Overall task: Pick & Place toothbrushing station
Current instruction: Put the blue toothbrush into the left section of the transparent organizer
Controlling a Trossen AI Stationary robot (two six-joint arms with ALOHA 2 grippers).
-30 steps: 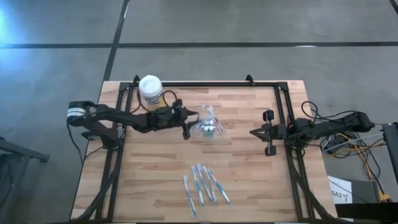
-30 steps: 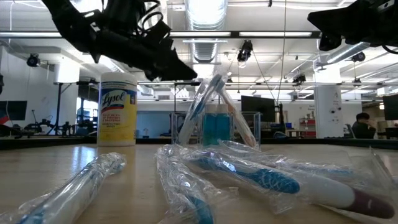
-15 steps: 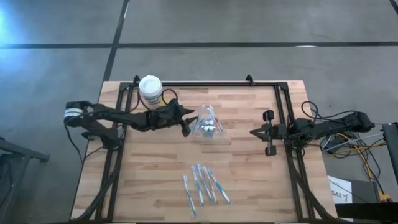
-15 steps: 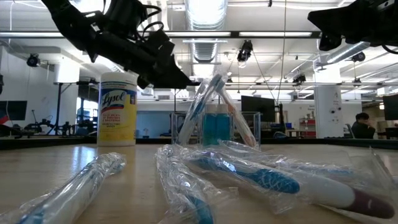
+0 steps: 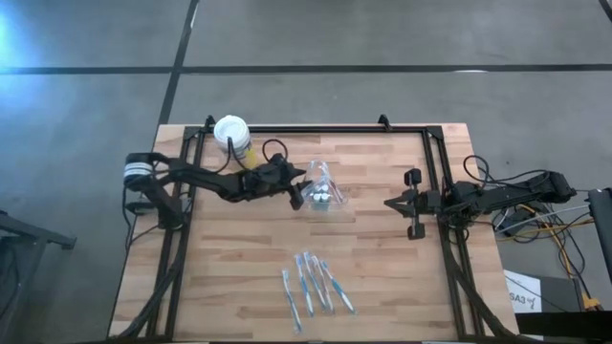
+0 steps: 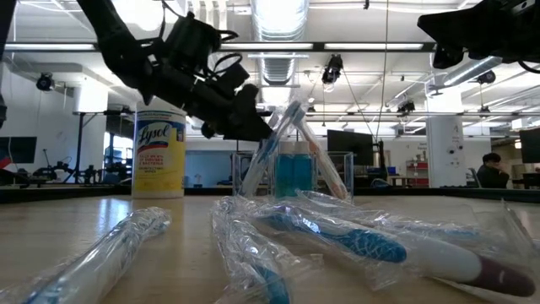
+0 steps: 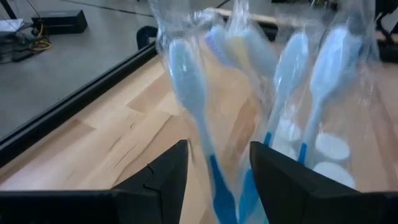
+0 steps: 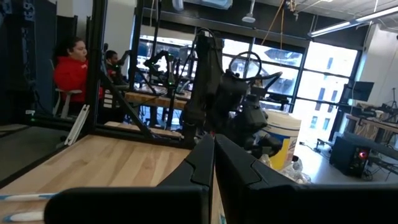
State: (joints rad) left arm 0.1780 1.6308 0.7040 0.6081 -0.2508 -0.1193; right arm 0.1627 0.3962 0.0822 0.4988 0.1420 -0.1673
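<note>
Step in hand, by judgement: closing in on the small clear plastic toothbrush holder with its upright blue, white and pink wrapped brushes, for pick-up.

Advice for the step: approach level and slow; centre the jaws on one firm part rather than on loose wrapping; close only once a stem or the holder wall sits fully between the pads; lift straight up to avoid tipping the light holder or spilling the small white-capped pieces inside.

Left gripper: jaws parted, nothing held, just beside the holder's left-facing side, above the tabletop.

Position relative to jaws: in the left wrist view, one blue-handled wrapped toothbrush standing in line with the gap between the two dark fingers; remaining brushes and holder body offset toward one finger. Contact not confirmable.

Holder location: middle of the tabletop, toward the far edge, near the yellow canister with white lid.

Right gripper: jaws closed, empty, waiting near the right edge.

Loose wrapped toothbrushes: lying near the near edge, untouched.
</note>
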